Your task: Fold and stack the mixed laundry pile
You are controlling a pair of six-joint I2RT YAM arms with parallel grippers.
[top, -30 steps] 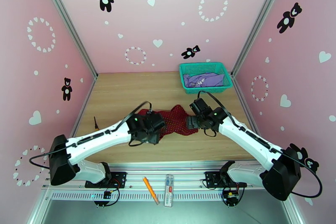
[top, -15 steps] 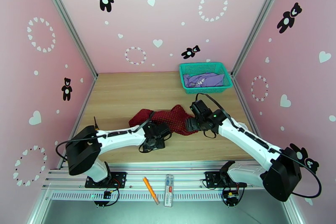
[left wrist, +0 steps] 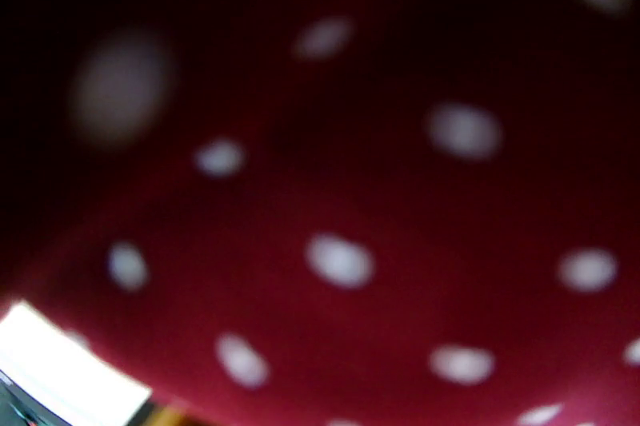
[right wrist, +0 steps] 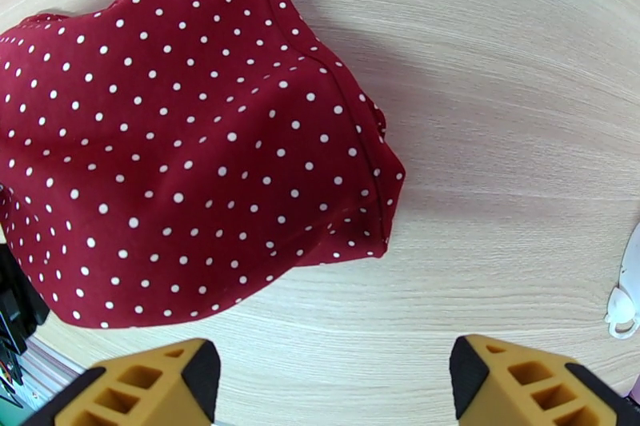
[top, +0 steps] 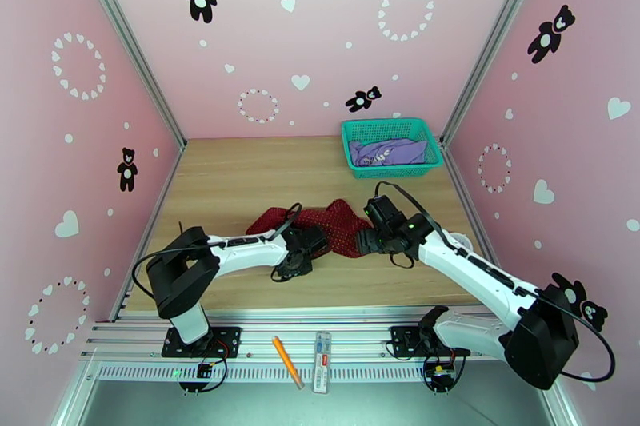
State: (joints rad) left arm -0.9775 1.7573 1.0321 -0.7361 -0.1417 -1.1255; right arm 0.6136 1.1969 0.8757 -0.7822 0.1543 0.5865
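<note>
Dotted red cloth (top: 340, 224) lay crumpled mid-tabletop (top: 240, 180), toward the near edge. The left gripper (top: 308, 248) was closed, seemingly pinching its near hem for spreading, while the right gripper (right wrist: 332, 388) hovered agape beside its right corner. The lavender T-shirt (top: 388, 153) waited in the teal basket (top: 396, 171) at the far right corner.

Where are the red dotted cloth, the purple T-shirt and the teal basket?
red dotted cloth (right wrist: 184, 148): right wrist view, middle of the fabric.
purple T-shirt (top: 390, 153): top view, middle of the shirt.
teal basket (top: 398, 172): top view, near wall.
</note>
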